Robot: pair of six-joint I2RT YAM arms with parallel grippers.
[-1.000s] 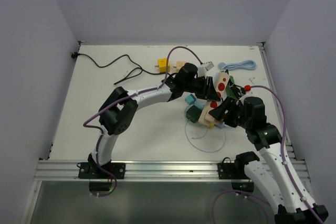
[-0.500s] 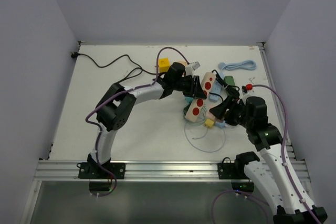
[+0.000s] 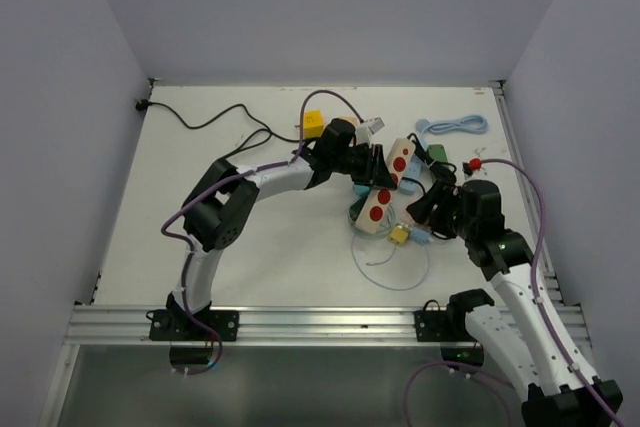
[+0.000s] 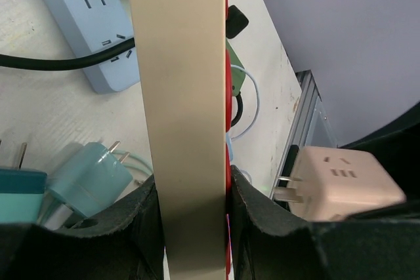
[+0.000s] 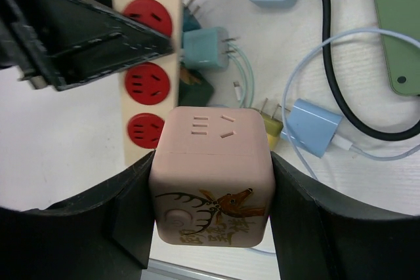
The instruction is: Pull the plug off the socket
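your left gripper (image 4: 193, 221) is clenched on the socket (image 4: 180, 83), the beige strip with red outlets. your right gripper (image 5: 211, 218), jaws spread wide, grasps the pink cube plug (image 5: 210, 155) just beside the socket's end, prongs bare, not touching it.

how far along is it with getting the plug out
Done: the pink cube plug is out, its prongs bare and apart from the beige strip. In hand: the left gripper has its jaws shut on the strip, the right gripper on the cube. Left: probably just setting both down.
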